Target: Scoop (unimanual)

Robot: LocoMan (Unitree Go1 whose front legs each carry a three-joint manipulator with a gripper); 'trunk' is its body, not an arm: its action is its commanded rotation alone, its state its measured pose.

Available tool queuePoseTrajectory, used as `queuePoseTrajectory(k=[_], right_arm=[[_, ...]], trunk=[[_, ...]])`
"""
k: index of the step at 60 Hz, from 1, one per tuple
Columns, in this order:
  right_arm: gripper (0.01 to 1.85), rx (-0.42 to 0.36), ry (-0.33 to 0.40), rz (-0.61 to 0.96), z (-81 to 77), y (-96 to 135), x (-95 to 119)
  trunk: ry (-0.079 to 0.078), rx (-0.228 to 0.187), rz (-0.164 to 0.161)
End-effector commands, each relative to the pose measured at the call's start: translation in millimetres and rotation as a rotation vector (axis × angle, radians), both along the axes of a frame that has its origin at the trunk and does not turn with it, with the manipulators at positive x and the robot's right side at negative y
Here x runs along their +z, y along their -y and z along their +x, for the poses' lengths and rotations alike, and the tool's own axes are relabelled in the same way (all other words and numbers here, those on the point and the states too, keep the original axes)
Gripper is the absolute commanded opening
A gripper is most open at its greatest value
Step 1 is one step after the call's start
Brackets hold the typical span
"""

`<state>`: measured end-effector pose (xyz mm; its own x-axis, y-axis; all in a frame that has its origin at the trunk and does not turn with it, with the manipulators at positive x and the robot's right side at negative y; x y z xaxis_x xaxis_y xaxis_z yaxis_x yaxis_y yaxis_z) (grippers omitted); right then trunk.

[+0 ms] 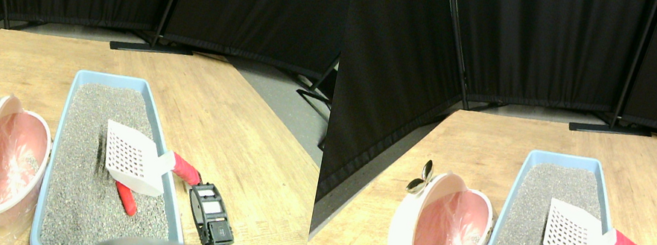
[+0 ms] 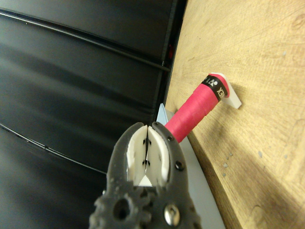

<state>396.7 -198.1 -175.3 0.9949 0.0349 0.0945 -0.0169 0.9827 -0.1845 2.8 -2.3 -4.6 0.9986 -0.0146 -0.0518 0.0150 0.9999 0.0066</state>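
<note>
Your right gripper [image 2: 147, 155] has its white pads pressed together, pinching nothing, just beside the scoop's red-wrapped handle [image 1: 186, 168]. The white slotted scoop [image 1: 133, 158] rests on the grey litter in the blue tray [image 1: 165, 147]. A red piece [image 1: 126, 199] lies below it. Pink lined bin [image 1: 1, 155] sits left of the tray.

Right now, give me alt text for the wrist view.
The tool, pads pressed together and empty, points past a red wrapped scoop handle jutting over a wooden surface, with black curtains behind.
</note>
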Motion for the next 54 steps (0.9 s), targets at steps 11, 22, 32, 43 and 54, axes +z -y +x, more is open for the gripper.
queuePoseTrajectory(k=[11, 22, 32, 43, 54], right_arm=[[0.44, 0.016, 0.064, -0.002, 2.0, 0, 8], [0.48, 0.021, 0.063, 0.029, 2.5, 3, 9], [0.70, 0.057, 0.064, 0.093, 4.5, 7, 11], [0.91, 0.095, 0.047, 0.187, 11.8, 12, 8], [0.97, 0.099, -0.018, 0.320, 19.9, 15, 3]], trunk=[[0.001, 0.005, -0.007], [0.003, 0.000, -0.005], [-0.001, -0.001, -0.007], [-0.002, 0.001, -0.009], [-0.004, 0.004, -0.012]])
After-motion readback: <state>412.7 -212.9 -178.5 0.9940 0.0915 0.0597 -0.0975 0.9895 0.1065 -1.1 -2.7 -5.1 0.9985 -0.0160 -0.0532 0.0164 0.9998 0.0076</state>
